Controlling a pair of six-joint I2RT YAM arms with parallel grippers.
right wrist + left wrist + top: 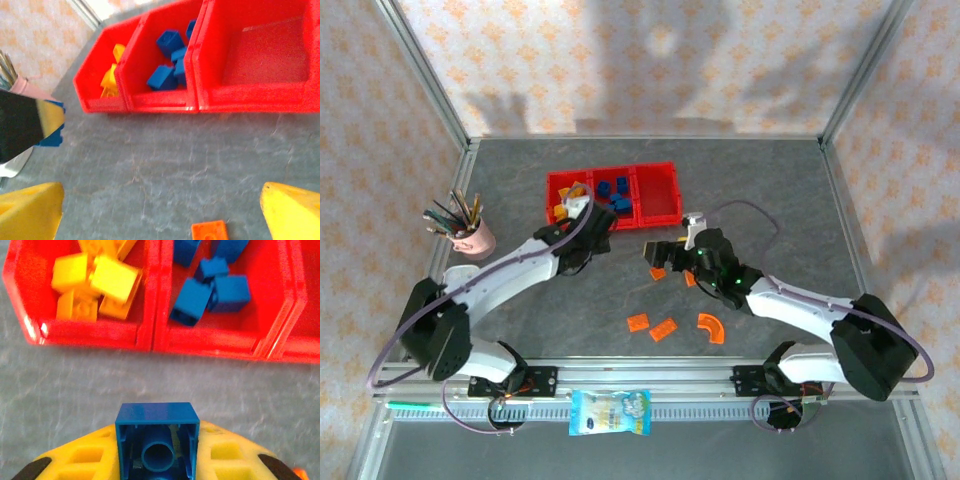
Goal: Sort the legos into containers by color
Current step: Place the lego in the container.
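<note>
My left gripper [157,460] is shut on a blue lego [157,418], held hollow side toward the camera just in front of the red containers [150,337]. In the top view the left gripper [592,240] hangs near the tray's front edge [650,220]. The left bin holds yellow legos [97,282], the middle bin blue legos [212,290], and the right bin [265,55] holds nothing. My right gripper [160,215] stands open above the table, with an orange lego [209,231] lying below it. Orange legos [663,329] lie loose on the table, one a curved arc [710,327].
A pink pen cup [473,238] stands at the left. A blue-and-white snack packet [610,412] lies on the front rail. Metal frame rails [840,190] border the grey table. The left arm's wrist [22,127] shows at the left of the right wrist view.
</note>
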